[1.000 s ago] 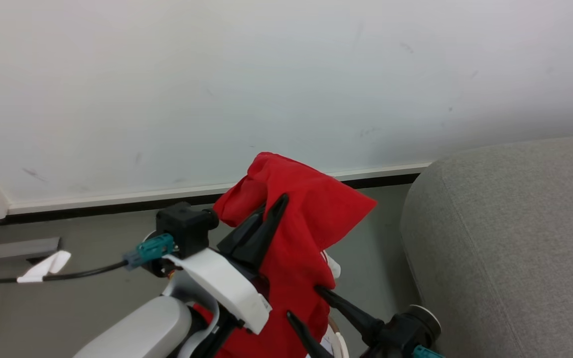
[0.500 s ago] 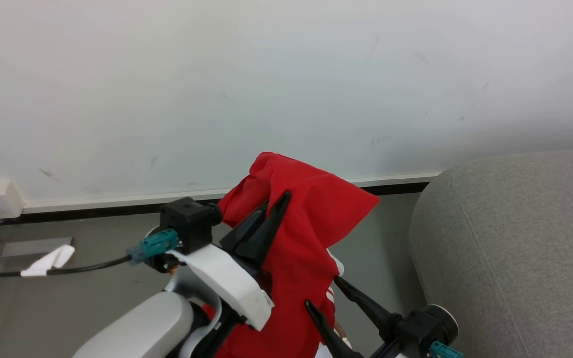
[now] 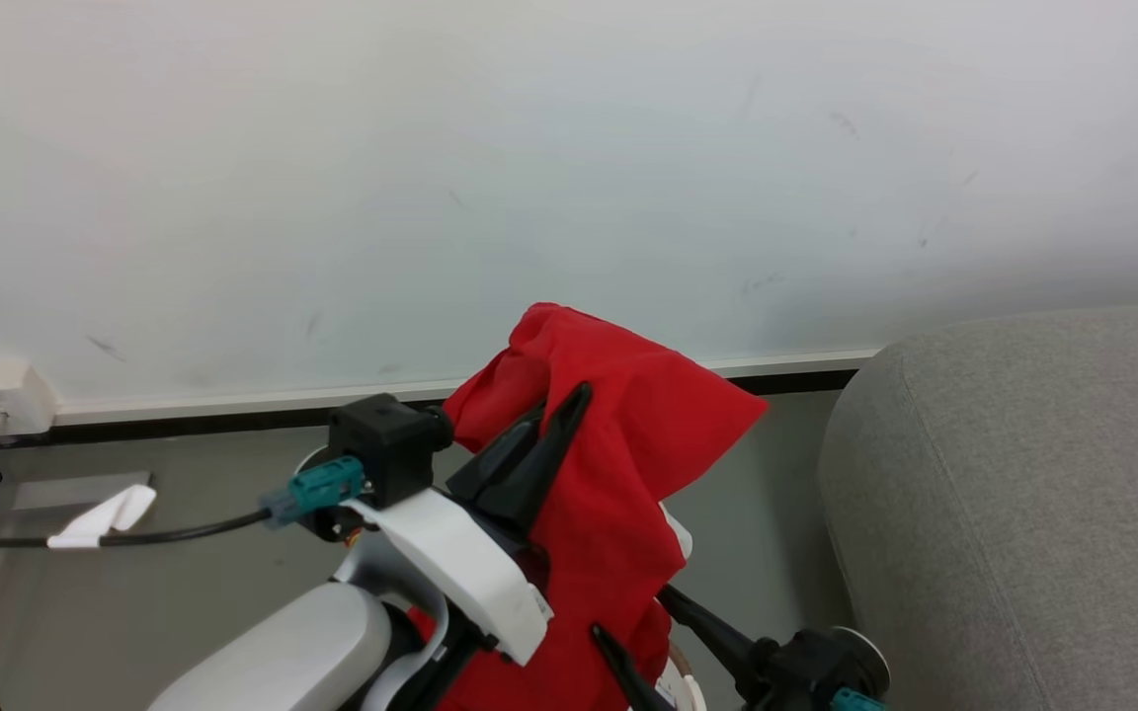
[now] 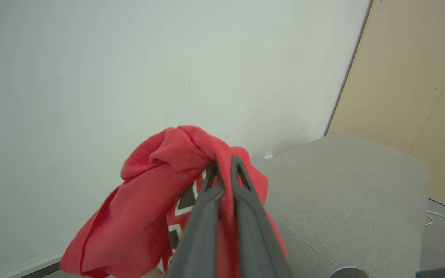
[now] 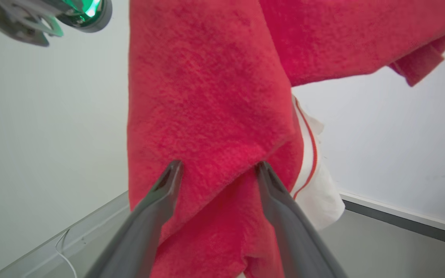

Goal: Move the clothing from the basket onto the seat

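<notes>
the left gripper [image 3: 557, 403] points toward one o'clock in the head view, its dark fingers pinched tight on the clothing [image 3: 628, 415], with its pale forearm [image 3: 283, 647] rising from seven o'clock. the right gripper [image 3: 630, 610], low at five o'clock, points to eleven, jaws spread wide.
</notes>
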`<state>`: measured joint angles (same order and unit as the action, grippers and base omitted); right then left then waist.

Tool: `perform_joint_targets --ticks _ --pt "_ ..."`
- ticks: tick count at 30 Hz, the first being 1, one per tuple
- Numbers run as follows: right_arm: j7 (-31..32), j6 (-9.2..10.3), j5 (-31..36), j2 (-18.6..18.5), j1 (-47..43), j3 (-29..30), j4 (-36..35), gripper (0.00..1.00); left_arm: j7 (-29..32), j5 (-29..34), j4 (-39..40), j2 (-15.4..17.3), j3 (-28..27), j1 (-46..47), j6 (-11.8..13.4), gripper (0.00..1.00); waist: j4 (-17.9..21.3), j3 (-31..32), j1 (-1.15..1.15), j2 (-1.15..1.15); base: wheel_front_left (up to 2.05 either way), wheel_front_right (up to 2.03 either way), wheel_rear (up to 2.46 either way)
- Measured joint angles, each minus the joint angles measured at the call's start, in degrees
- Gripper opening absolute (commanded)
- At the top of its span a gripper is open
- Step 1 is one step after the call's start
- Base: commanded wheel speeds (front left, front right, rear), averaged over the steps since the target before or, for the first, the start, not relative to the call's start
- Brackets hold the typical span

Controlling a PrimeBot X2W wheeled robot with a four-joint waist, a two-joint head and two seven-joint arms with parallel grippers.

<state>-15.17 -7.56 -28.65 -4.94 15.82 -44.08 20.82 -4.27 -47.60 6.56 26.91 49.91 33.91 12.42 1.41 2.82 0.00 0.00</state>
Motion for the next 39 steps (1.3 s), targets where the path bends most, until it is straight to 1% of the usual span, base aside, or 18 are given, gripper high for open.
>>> perform_joint_targets --ticks 9,11,12,13,14,18,21,23,27,28,30,31,32,33,34,35,36,39 --pt "0.00 0.00 -0.98 1.20 4.86 -2.35 3.87 1.00 1.05 0.40 2.05 -0.94 1.45 0.92 -0.05 0.00 -0.81 0.08 0.00 0.00 0.00 0.00 0.00" --pt "-0.01 0.00 -2.49 1.41 6.00 -3.09 4.20 1.00 1.19 0.40 2.38 -1.23 1.85 0.94 -0.08 0.00 -1.05 0.01 0.00 0.00 0.00 0.00 0.00" --pt "0.00 0.01 -3.09 1.51 6.56 -3.64 4.47 0.86 1.24 0.41 2.38 -1.30 1.98 0.96 -0.11 0.00 -1.15 -0.06 0.00 0.00 0.00 0.00 0.00" --pt "0.00 0.00 -3.61 1.64 7.04 -3.99 4.86 0.55 1.24 0.41 2.34 -1.34 2.09 0.97 -0.11 0.00 -1.23 -0.13 0.00 0.00 0.00 0.00 0.00" --pt "-0.01 0.00 -4.43 1.72 7.41 -4.15 5.13 0.00 1.25 0.42 2.26 -1.41 2.19 0.98 -0.13 0.00 -1.32 -0.21 0.00 0.00 0.00 0.00 0.00" --pt "0.00 0.00 -7.79 1.78 8.50 -6.14 5.94 0.00 1.25 0.43 1.37 -1.58 2.37 0.95 -0.09 0.00 -1.63 -0.45 0.00 0.00 0.00 0.00 0.00" --pt "0.00 0.01 -9.88 1.67 8.59 -6.06 5.04 0.00 1.19 0.43 0.63 -1.15 2.15 0.78 0.07 0.00 -1.53 -0.71 0.00 0.00 0.00 0.00 0.00" --pt "0.01 0.01 -10.44 1.11 8.59 -5.27 3.74 0.00 1.07 0.42 -0.02 -0.85 2.13 0.53 0.07 0.00 -1.27 -0.90 0.00 0.00 0.00 0.00 0.00" --pt "0.01 0.01 -10.39 -0.97 8.21 -2.75 -0.27 0.00 0.11 1.55 -1.48 -0.15 2.02 0.16 1.09 0.01 -0.65 -1.42 0.00 0.00 0.00 0.00 0.00" --pt "0.02 0.00 -10.32 -1.58 7.83 -1.85 -1.33 0.00 -0.22 1.54 -1.87 -0.16 2.01 -0.02 1.13 0.11 -0.47 -1.60 0.00 0.00 0.00 0.00 0.00" --pt "0.02 0.01 -10.28 -2.86 7.20 -0.15 -3.59 0.00 -0.42 1.55 -2.53 -0.20 2.25 -0.37 1.07 0.16 -0.09 -1.90 0.00 0.00 0.00 0.00 0.00" --pt "0.02 0.01 -10.28 -3.48 6.98 0.81 -4.93 0.00 -0.75 1.64 -2.80 -0.19 2.32 -0.52 1.09 0.29 0.15 -2.04 0.00 0.00 0.00 0.00 0.00" --pt "0.02 0.01 -10.28 -4.03 6.81 1.98 -6.13 0.00 -1.19 1.89 -3.14 -0.13 2.30 -0.59 1.20 0.37 0.38 -2.17 0.00 0.00 0.00 0.00 0.00" --pt "0.02 0.01 -10.31 -4.42 6.63 2.99 -7.38 0.00 -1.68 2.33 -3.61 -0.11 2.24 -0.70 1.37 0.37 0.63 -2.29 0.00 0.00 0.00 0.00 0.00" --pt "0.02 0.01 -10.38 -4.90 6.43 4.02 -8.65 0.00 -2.04 2.64 -4.10 -0.13 2.16 -0.92 1.70 0.57 0.88 -2.40 0.00 0.00 0.00 0.00 0.00" --pt "0.02 0.01 -10.38 -5.48 6.34 4.85 -9.71 0.00 -2.52 2.78 -4.52 -0.24 2.21 -1.16 1.71 0.87 1.11 -2.49 0.00 0.00 0.00 0.00 0.00" --pt "0.02 0.01 -10.39 -5.98 6.33 5.64 -10.57 0.00 -2.88 2.76 -4.81 -0.43 2.27 -1.44 1.72 1.00 1.33 -2.56 0.00 0.00 0.00 0.00 0.00" --pt "0.02 0.01 -10.44 -7.39 6.31 7.61 -13.13 0.00 -3.47 2.75 -5.94 -1.08 2.58 -1.77 1.54 1.00 2.00 -2.70 0.00 0.00 0.00 0.00 0.00"
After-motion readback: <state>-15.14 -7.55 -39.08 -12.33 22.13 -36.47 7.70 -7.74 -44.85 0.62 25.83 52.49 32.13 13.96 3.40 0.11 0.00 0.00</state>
